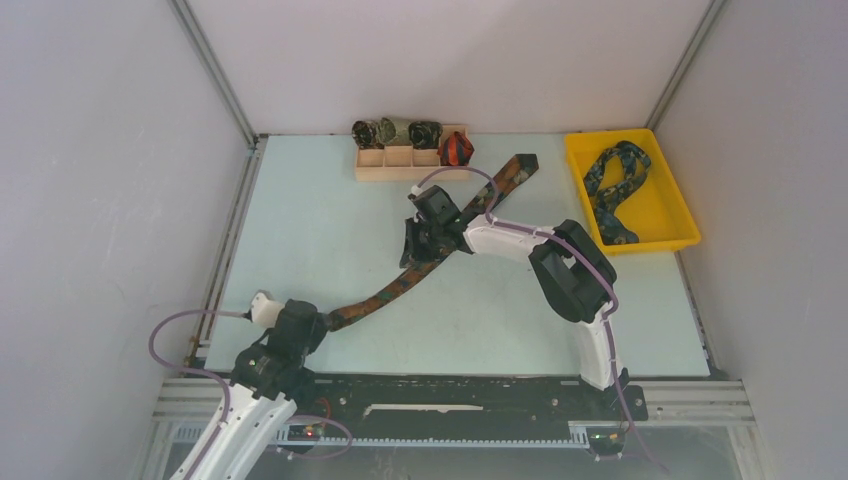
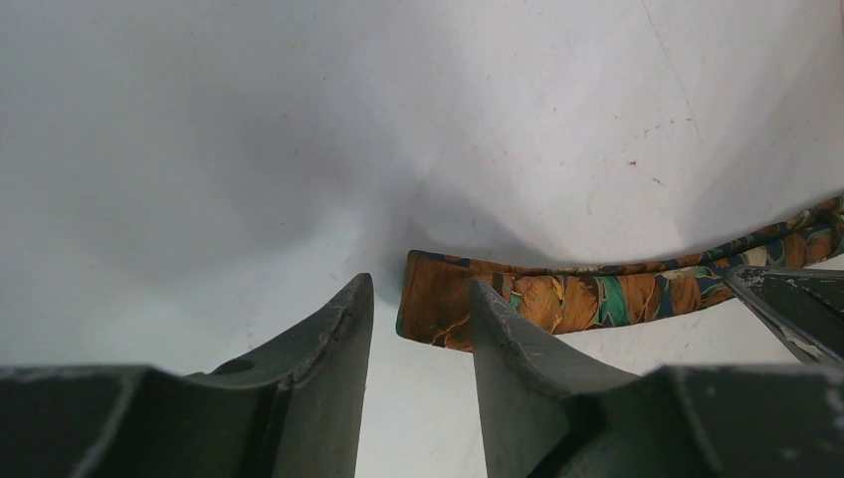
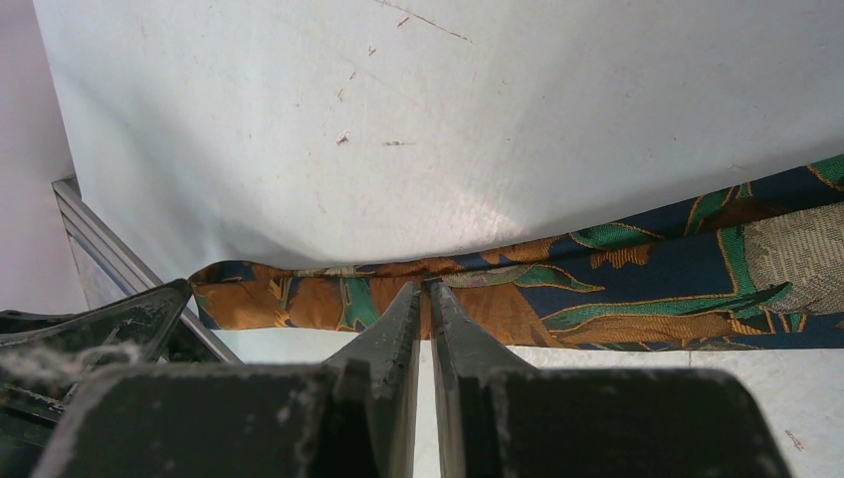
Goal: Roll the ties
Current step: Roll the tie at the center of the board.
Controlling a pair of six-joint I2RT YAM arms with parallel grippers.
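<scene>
- Pale blue surface [image 1: 300, 230] with grey walls all round it; my two arms are bolted at its near edge.
- Nearest, my left jaws are spread apart and hold nothing. The thin end of the brown-orange tie [image 2: 438, 311] lies just at their tips.
- That tie lies flat and long, slanting across the surface toward the far side. It is not rolled yet.
- Farther along it, my right jaws are squeezed together, tips down on the cloth. I cannot tell if any cloth is pinched between them.
- At the far edge sits a wooden tray [image 1: 400, 173]. A red roll [image 1: 456, 150] is in its right slot. Three dark rolls [image 1: 397, 131] sit along its back. Three front slots look bare.
- Far right, a yellow bin [image 1: 662, 205] holds a navy tie [image 1: 612, 190], loose and not rolled.
- So I think four ties are done and two are left.
</scene>
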